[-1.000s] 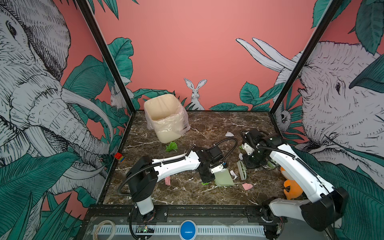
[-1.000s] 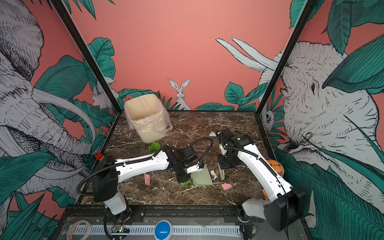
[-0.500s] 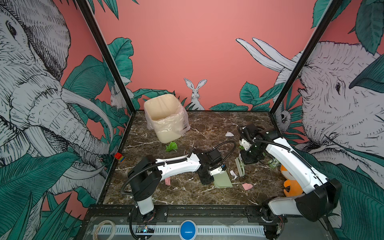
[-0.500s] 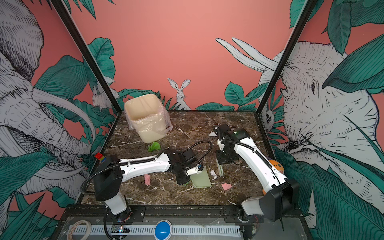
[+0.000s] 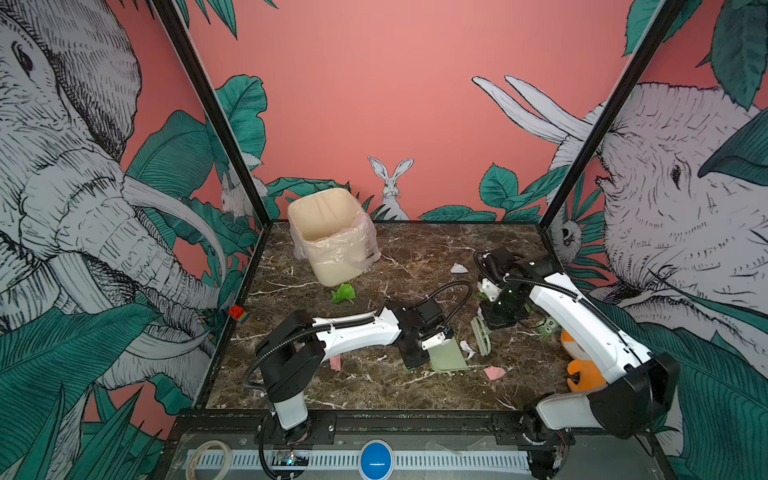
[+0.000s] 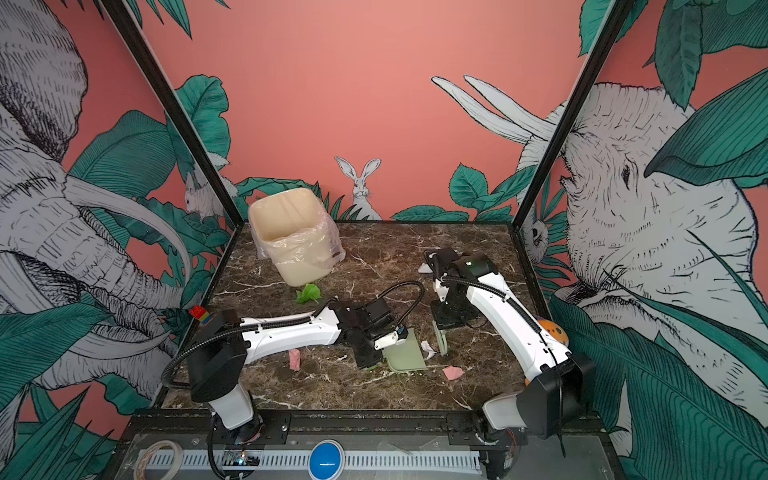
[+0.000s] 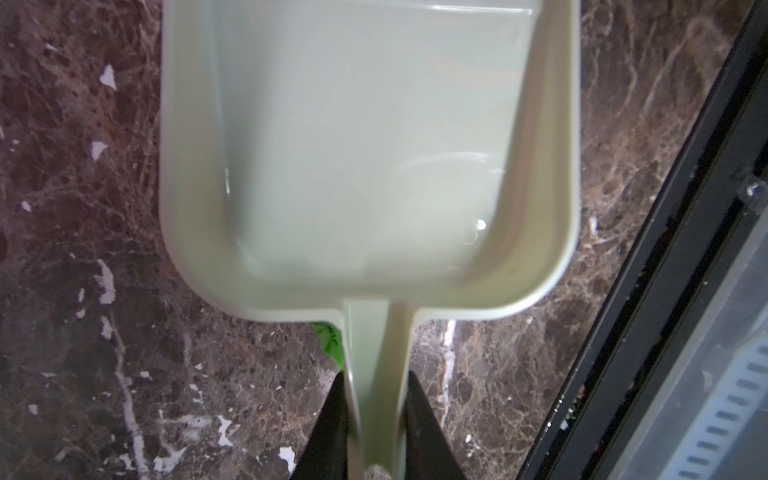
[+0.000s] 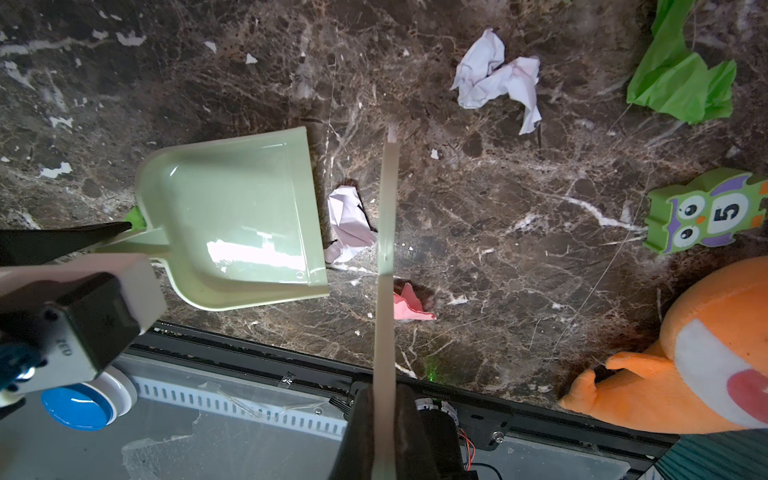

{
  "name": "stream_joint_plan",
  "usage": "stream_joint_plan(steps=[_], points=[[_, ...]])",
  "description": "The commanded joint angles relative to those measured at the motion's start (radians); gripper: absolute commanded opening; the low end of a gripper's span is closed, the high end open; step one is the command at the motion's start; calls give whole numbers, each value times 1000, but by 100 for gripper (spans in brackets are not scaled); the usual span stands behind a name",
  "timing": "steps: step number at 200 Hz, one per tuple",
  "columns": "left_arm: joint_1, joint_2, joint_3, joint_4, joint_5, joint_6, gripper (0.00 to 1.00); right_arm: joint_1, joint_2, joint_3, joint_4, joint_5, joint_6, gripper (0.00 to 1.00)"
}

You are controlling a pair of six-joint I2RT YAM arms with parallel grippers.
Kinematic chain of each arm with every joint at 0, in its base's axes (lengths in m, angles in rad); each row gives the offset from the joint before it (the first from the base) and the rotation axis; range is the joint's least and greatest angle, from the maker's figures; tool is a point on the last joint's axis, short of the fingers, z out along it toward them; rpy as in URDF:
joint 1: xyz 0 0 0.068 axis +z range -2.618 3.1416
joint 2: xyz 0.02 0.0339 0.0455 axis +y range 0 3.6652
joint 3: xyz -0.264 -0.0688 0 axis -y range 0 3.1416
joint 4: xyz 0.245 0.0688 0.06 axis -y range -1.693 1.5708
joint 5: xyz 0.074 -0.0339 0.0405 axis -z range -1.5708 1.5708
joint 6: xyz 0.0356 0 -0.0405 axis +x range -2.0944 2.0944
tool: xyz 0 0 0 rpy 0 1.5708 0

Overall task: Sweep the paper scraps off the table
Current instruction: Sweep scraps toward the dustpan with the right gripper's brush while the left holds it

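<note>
Paper scraps: several lie unswept on the table (image 5: 374, 386). The nearest target is the white scrap (image 8: 347, 224), in the narrow gap between the brush (image 8: 386, 249) and the open lip of the dustpan (image 8: 232, 220). It touches the lip, or very nearly.

Right gripper (image 8: 384, 399): clamped fully down on the brush handle, with the blade seen edge-on beyond it. Cannot tell whether the blade tip bears on the marble.

Left gripper (image 7: 376, 382): jaws almost closed, pinching the dustpan's thin handle. The pan is empty inside.

Step in hand (judgement): push the white scrap over the lip. Notes for doing it well:
- Bring the blade into firm contact before moving, since thin paper will slip under a raised edge.
- Use a short, straight stroke toward the left gripper, square to the lip.
- Brace the pan with the left arm, lip flat down, so it neither slides back nor lets paper under.

The pink scrap (image 8: 409, 303) sits just on the far side of the blade from the pan, so the brush must be lifted round behind it. A green scrap (image 7: 330, 340) lies half hidden beneath the pan handle, just ahead of the left gripper. The pan must shift to reach it.
</note>
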Motion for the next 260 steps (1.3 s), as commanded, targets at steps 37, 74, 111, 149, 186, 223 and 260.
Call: stream_joint_plan(steps=[37, 74, 111, 149, 186, 223, 260], points=[[-4, -2, -23, 26, -5, -2, 4, 5, 15, 2, -32, 12, -16, 0], [-4, 0, -31, 37, -13, -4, 4, 11, 22, 7, -28, 8, -16, 0], [-4, -1, -37, 40, -18, -6, 3, 16, 27, 4, -26, 6, -15, 0], [-4, -1, -42, 30, -16, -7, 3, 20, 32, 3, -28, 13, -15, 0], [-4, -2, -42, 21, -20, -2, 3, 24, 41, 14, -31, 12, -15, 0], [-4, 14, -33, 20, -10, 6, 3, 33, 49, 13, -28, 6, -13, 0], [-4, 36, -11, 5, -7, 16, 2, 34, 46, 7, -34, 13, -10, 0]])
